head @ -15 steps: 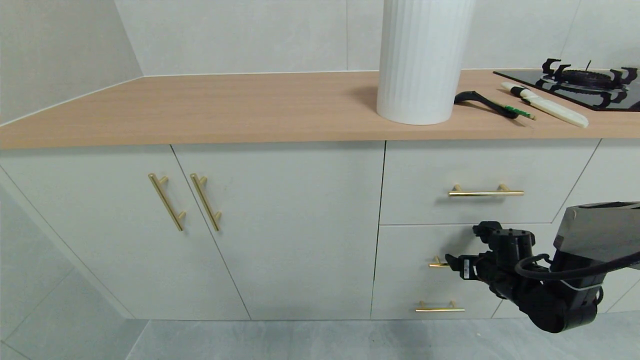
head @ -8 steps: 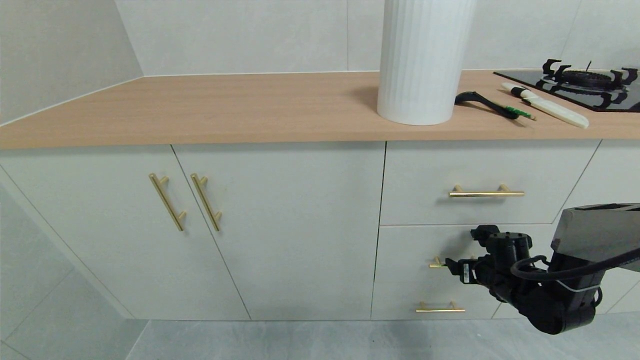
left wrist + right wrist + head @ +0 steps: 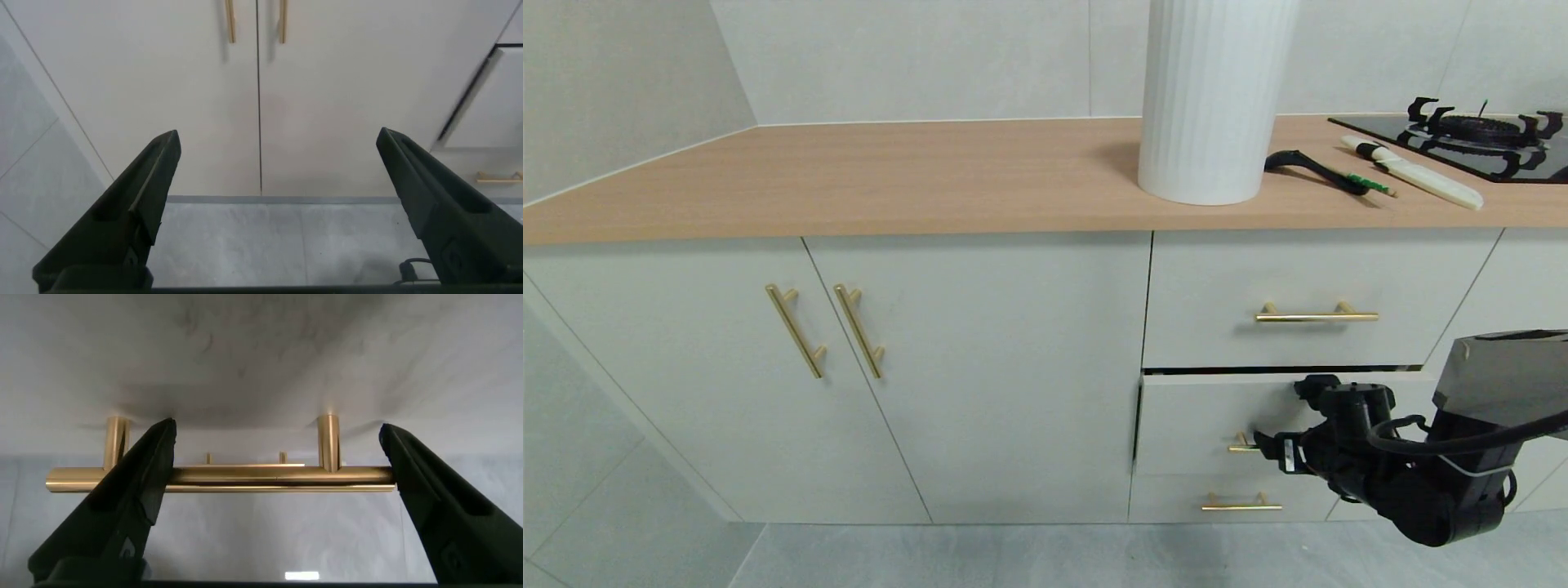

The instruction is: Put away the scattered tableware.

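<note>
The right gripper (image 3: 275,433) is spread open, a drawer handle (image 3: 221,475) seen between its fingers; the left gripper (image 3: 277,135) is opened wide.

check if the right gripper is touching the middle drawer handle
Cannot tell. In the right wrist view the open fingers of the right gripper cover part of the middle drawer handle, hiding any contact or gap.

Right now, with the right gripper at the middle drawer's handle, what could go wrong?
The right gripper is open, not clamped on the gold bar handle, so it may slip off in a pull. The pale grey middle drawer is open only a slit; the right arm close before it could block it.
</note>
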Motion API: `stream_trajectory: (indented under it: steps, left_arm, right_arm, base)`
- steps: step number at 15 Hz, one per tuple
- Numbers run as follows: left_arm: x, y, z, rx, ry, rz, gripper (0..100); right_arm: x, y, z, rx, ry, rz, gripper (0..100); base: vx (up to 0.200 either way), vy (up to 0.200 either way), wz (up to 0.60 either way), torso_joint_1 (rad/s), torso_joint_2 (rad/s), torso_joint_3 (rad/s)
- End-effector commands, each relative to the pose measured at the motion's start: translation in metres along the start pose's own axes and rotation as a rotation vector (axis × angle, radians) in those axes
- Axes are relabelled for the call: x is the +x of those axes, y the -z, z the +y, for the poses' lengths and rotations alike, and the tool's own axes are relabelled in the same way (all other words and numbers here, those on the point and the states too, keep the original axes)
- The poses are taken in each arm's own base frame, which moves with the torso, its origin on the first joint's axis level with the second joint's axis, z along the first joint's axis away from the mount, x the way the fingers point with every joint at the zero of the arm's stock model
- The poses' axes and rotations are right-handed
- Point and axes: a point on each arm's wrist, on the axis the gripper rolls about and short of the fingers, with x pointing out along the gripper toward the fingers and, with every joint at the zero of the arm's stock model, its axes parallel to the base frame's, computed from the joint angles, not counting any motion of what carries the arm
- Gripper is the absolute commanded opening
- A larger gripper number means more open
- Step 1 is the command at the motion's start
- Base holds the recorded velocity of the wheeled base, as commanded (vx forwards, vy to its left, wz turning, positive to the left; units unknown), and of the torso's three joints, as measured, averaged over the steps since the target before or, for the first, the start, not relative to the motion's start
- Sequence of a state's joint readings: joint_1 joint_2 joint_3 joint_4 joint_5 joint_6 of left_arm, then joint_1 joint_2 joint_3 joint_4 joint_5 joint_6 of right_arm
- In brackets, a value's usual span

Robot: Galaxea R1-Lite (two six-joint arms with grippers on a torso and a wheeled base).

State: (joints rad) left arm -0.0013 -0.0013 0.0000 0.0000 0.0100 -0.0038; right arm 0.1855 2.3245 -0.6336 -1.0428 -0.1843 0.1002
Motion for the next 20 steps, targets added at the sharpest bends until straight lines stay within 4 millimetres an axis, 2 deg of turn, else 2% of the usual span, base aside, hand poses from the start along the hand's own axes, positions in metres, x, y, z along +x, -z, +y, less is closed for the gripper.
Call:
stream_trajectory:
  steps: [1,6,7,9,12,14,17,20]
  left_arm:
    - [0.000,0.000,0.000,-0.001,0.000,0.001,100]
    - [0.000,0.000,0.000,0.001,0.000,0.001,100]
    - [0.000,0.000,0.000,0.001,0.000,0.001,100]
    - [0.000,0.000,0.000,-0.001,0.000,0.001,100]
    - [0.000,0.000,0.000,-0.001,0.000,0.001,100]
    - [0.000,0.000,0.000,-0.001,0.000,0.001,100]
    - [0.000,0.000,0.000,-0.001,0.000,0.001,100]
    - [0.000,0.000,0.000,-0.001,0.000,0.001,100]
  right_arm:
    - [-0.019,-0.011,-0.002,-0.006,-0.007,0.010,100]
    - [-0.076,-0.044,-0.008,-0.013,-0.052,0.050,100]
    - [-0.098,-0.056,-0.010,-0.010,-0.091,0.039,100]
    - [-0.130,-0.069,-0.006,-0.021,-0.130,-0.004,100]
    - [-0.156,-0.082,0.004,-0.033,-0.173,-0.097,100]
    - [-0.160,-0.084,0.007,-0.032,-0.181,-0.116,100]
    - [-0.151,-0.085,0.009,-0.024,-0.178,-0.147,100]
    - [-0.124,-0.078,0.014,-0.020,-0.125,-0.142,100]
  base:
    - [0.000,0.000,0.00,0.000,0.00,0.000]
    - [0.000,0.000,0.00,0.000,0.00,0.000]
    - [0.000,0.000,0.00,0.000,0.00,0.000]
    - [0.000,0.000,0.00,0.000,0.00,0.000]
    - [0.000,0.000,0.00,0.000,0.00,0.000]
    - [0.000,0.000,0.00,0.000,0.00,0.000]
    - [0.000,0.000,0.00,0.000,0.00,0.000]
    - [0.000,0.000,0.00,0.000,0.00,0.000]
